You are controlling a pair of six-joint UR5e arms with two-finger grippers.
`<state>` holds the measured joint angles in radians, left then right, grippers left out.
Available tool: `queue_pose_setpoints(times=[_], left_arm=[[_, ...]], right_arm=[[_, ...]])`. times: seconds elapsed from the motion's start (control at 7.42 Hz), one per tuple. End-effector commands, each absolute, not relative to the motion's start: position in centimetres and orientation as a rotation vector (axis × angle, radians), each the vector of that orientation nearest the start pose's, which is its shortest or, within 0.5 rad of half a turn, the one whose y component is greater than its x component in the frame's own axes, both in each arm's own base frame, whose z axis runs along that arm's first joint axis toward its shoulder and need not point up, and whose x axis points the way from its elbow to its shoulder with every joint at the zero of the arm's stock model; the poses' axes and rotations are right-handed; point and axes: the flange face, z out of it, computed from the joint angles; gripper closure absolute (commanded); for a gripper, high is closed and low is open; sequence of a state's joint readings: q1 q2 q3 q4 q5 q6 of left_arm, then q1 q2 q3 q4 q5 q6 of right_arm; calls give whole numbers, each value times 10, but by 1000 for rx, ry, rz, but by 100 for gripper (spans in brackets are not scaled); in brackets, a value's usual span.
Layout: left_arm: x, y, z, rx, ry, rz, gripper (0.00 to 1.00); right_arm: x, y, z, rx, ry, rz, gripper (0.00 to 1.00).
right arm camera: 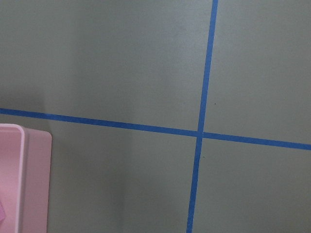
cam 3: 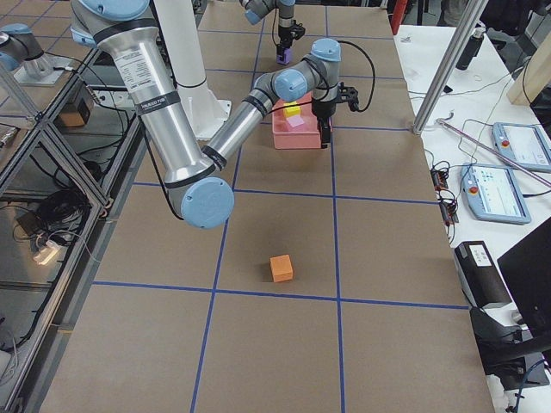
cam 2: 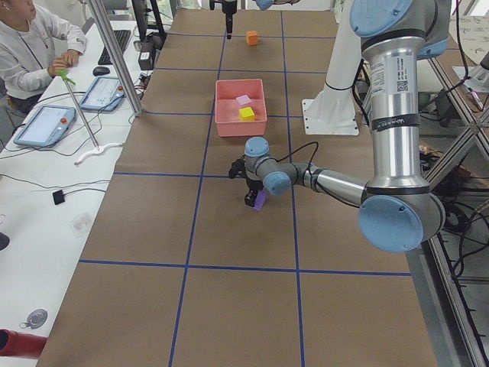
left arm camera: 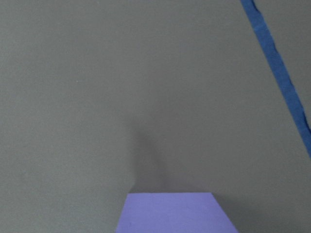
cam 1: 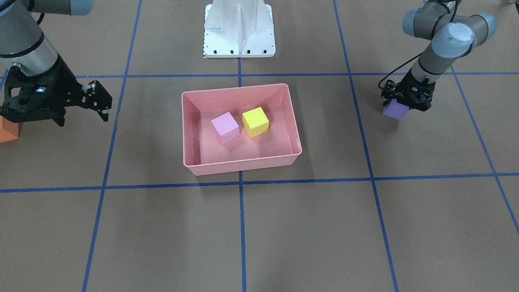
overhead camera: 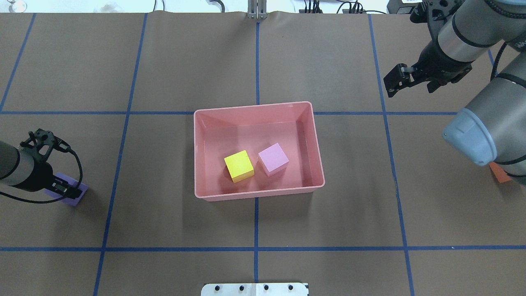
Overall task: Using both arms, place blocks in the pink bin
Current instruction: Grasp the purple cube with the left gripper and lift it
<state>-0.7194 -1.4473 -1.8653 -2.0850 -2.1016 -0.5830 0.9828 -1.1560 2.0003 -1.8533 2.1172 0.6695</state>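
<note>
Two blocks binned, two out, one of those in my grip.
The light-pink block (cam 1: pixel 225 127) and the yellow block (cam 1: pixel 256 121) sit side by side in the pink bin (cam 1: pixel 243 164) at the counter's middle. My left arm (cam 2: pixel 336 183) stretches out low toward the counter's left end, wrist bent down, and my left gripper (cam 1: pixel 400 106) is clamped on the purple block (cam 1: pixel 392 112) at the surface. My right arm (cam 3: pixel 250 107) is raised; my right gripper (cam 1: pixel 83 117) hangs above the counter between the bin and the right end, fingers spread wide, holding nothing. The orange block (cam 3: pixel 281 268) lies alone near that right end.
</note>
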Motion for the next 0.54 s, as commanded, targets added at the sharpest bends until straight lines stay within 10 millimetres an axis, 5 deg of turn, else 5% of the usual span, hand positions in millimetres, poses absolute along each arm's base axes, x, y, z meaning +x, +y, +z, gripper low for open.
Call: queue_pose_setpoints(times=[0.0, 0.27, 0.4], left_arm=[[296, -370, 467, 144, 899, 444, 100], [334, -406, 362, 105, 913, 328, 100], [352, -422, 306, 82, 923, 266, 100]], right_arm=[[-227, -516, 298, 146, -725, -140, 0], [-193, -516, 340, 134, -698, -205, 0], [-159, -514, 370, 123, -711, -257, 0]])
